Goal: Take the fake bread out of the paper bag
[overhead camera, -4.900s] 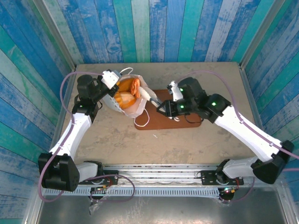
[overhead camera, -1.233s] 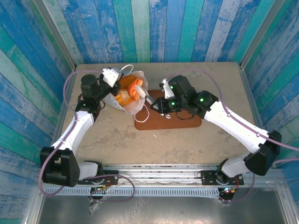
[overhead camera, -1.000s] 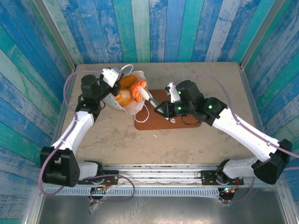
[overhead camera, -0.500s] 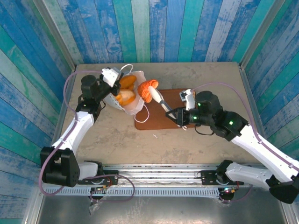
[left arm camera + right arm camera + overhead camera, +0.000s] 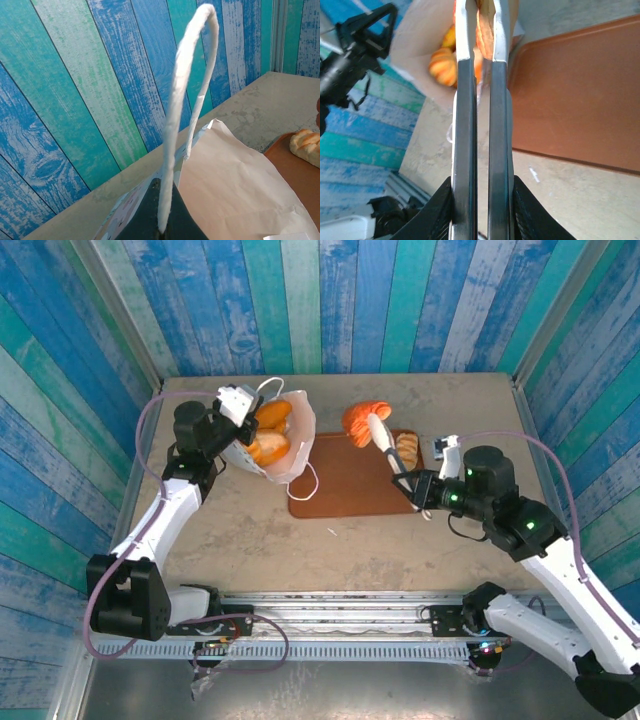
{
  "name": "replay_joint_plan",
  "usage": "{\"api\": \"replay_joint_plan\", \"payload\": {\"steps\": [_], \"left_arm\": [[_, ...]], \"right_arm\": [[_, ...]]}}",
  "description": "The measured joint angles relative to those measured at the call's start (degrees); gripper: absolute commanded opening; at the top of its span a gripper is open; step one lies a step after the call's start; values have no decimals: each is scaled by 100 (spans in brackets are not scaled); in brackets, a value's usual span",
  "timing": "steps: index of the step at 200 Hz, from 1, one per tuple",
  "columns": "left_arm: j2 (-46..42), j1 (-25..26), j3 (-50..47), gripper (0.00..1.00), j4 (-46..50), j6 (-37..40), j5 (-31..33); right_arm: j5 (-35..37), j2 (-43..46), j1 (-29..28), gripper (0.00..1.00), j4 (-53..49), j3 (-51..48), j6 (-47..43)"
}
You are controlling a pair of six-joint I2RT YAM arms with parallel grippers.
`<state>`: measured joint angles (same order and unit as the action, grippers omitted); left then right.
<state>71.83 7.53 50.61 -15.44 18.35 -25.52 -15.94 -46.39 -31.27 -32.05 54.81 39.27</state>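
- The left pincer (image 5: 161,215) was clamped tight on the white cord handle (image 5: 187,85) of the paper bag (image 5: 292,455), with the loop standing upright above its dark fingers.
- The paper bag sat at the far left of the tabletop (image 5: 460,400) with its mouth open. Two golden loaves (image 5: 268,449) lay inside it.
- The right pincer (image 5: 377,430) was closed narrowly on an orange pastry (image 5: 360,418). It held the pastry clear of the bag, at the far edge of the reddish-brown tray (image 5: 340,490).
- Whether the pastry touched the tray could not be told.
- A pale ridged roll (image 5: 407,448) lay on the tray, just beside the right pincer's long fingers (image 5: 464,100).
- In the right wrist view, the pastry was squeezed between those fingers, with the open bag and a striped loaf (image 5: 442,67) off to the left.
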Motion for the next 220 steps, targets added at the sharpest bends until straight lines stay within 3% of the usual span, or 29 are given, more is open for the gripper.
{"api": "replay_joint_plan", "payload": {"steps": [79, 148, 220], "left_arm": [[15, 0, 0, 0, -9, -2, -9], [55, 15, 0, 0, -20, -22, -24], [55, 35, 0, 0, -13, -22, -22]], "right_arm": [[-957, -595, 1119, 23, 404, -730, 63], [-2059, -2037, 1541, 22, 1405, -815, 76], [-2337, -2798, 1589, 21, 1858, -815, 33]]}}
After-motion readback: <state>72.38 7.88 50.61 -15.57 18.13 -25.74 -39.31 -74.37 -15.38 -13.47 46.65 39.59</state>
